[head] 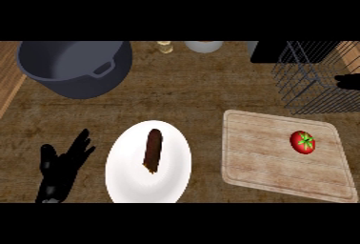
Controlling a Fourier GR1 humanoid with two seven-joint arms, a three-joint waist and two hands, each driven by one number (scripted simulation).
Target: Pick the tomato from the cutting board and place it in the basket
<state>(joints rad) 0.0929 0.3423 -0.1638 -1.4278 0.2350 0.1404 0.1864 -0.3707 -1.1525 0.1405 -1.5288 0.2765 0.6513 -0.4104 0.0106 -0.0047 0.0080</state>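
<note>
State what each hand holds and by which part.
Nothing is held. The left hand rests open beside the plate; the tomato lies untouched on the cutting board.

The whole view is filled by a wooden counter top [211,86] with a brown, slightly rough grain that runs across the picture. At the left edge, a strip of lighter wood [7,81] runs diagonally beside the counter; a similar light strip [348,50] shows in the upper right corner. A dark block [271,51] stands at the far edge, on the right. The light is soft and even, and the shadows on the counter are weak.
</note>
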